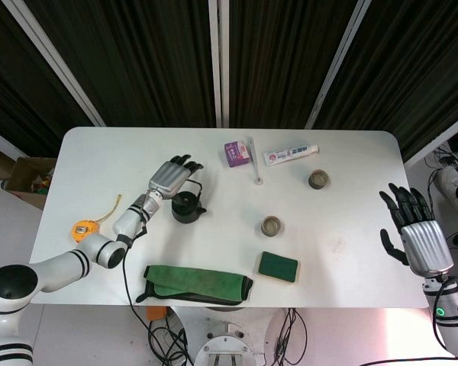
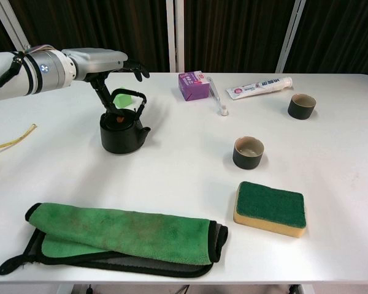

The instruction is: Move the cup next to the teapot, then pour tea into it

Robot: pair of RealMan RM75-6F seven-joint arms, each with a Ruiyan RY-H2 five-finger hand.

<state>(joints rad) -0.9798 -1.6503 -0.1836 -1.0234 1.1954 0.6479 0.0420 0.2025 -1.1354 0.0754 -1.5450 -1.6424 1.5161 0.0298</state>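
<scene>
A black teapot [image 1: 188,207] [image 2: 121,136] with an upright loop handle stands left of the table's middle. My left hand [image 1: 172,177] [image 2: 107,64] hovers just above and behind it, fingers spread. One finger [image 2: 104,95] hangs down beside the handle, and nothing is gripped. A dark cup [image 1: 272,226] [image 2: 248,152] stands upright and empty well to the right of the teapot. A second dark cup [image 1: 318,179] [image 2: 302,106] stands further back on the right. My right hand [image 1: 412,229] hangs open at the table's right edge, seen only in the head view.
A folded green cloth [image 1: 198,284] [image 2: 122,236] lies along the front edge, with a green-and-yellow sponge [image 1: 278,267] [image 2: 270,208] to its right. At the back are a purple box [image 2: 193,85], a toothbrush [image 2: 218,98] and a toothpaste tube [image 2: 259,88]. A yellow tape measure [image 1: 84,227] lies far left.
</scene>
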